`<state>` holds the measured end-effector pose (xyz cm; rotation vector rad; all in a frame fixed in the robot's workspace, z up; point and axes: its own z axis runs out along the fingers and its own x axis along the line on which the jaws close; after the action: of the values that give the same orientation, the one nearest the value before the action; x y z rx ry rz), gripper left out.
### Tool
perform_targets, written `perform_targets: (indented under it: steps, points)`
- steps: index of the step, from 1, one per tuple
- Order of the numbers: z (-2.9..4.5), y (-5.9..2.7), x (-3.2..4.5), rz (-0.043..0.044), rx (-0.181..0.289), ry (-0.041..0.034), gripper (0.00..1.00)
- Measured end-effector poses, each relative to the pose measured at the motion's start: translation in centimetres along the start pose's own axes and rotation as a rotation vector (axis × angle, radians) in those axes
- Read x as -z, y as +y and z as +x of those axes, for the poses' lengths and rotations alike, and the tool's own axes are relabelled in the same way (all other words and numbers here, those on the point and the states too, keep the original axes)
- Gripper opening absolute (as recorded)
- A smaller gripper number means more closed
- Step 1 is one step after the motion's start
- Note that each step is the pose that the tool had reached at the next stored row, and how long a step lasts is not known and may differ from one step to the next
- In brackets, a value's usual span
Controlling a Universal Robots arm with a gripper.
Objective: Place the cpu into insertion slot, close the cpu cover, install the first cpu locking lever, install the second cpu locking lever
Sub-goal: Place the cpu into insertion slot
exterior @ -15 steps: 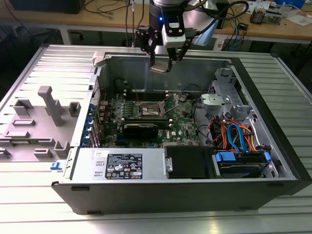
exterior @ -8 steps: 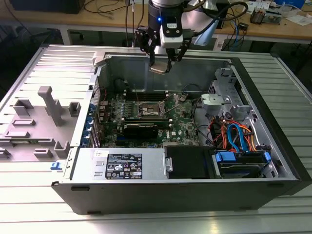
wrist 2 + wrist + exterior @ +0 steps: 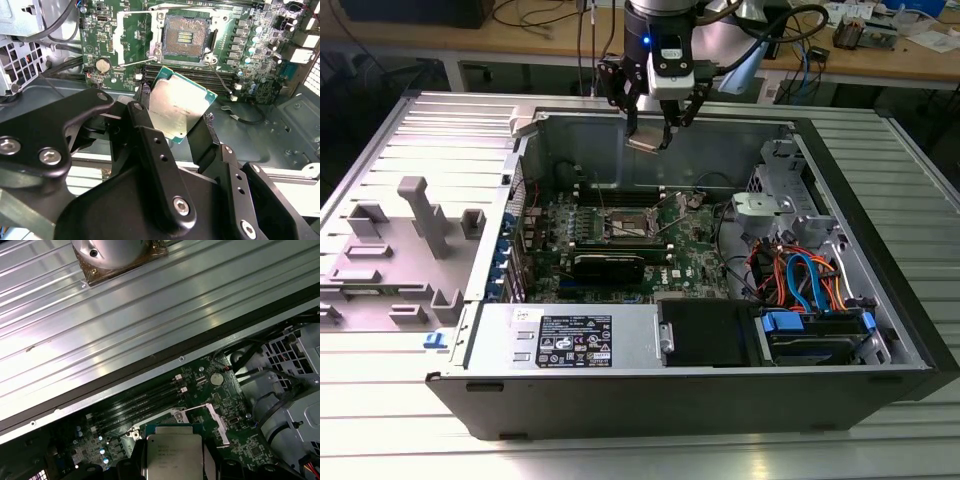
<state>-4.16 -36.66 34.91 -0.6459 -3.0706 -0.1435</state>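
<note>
Hanging over the green motherboard (image 3: 92, 37), the jaws were clamped on the tilted cpu (image 3: 182, 107) (silvery top showing), well apart from the uncovered insertion slot (image 3: 186, 37).

The cpu (image 3: 180, 107) is silvery, green-edged; the circuit board (image 3: 92, 47) green.

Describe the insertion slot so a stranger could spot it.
Inside the open computer case lies a green circuit board. Near its middle sits the insertion slot. Unlike the long black slots beside it, it is square, metal-rimmed and open.
</note>
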Motion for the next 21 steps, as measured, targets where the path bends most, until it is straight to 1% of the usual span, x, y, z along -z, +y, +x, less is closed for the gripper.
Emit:
perform_targets:
  steps: [9, 12, 13, 14, 18, 21]
  points:
    - [0.00, 0.00, 0.00, 0.0000, -0.003, -0.0002, 0.54]
    - [0.00, 0.00, -0.06, -0.0011, -0.053, -0.0047, 0.54]
    - [0.00, -0.01, -0.10, -0.0016, -0.086, -0.0076, 0.54]
    - [-0.01, -0.01, -0.11, -0.0018, -0.095, -0.0085, 0.54]
    - [0.30, -0.15, -0.15, -0.0021, -0.101, -0.0091, 0.54]
    - [0.35, -0.17, -0.15, -0.0020, -0.103, -0.0092, 0.54]
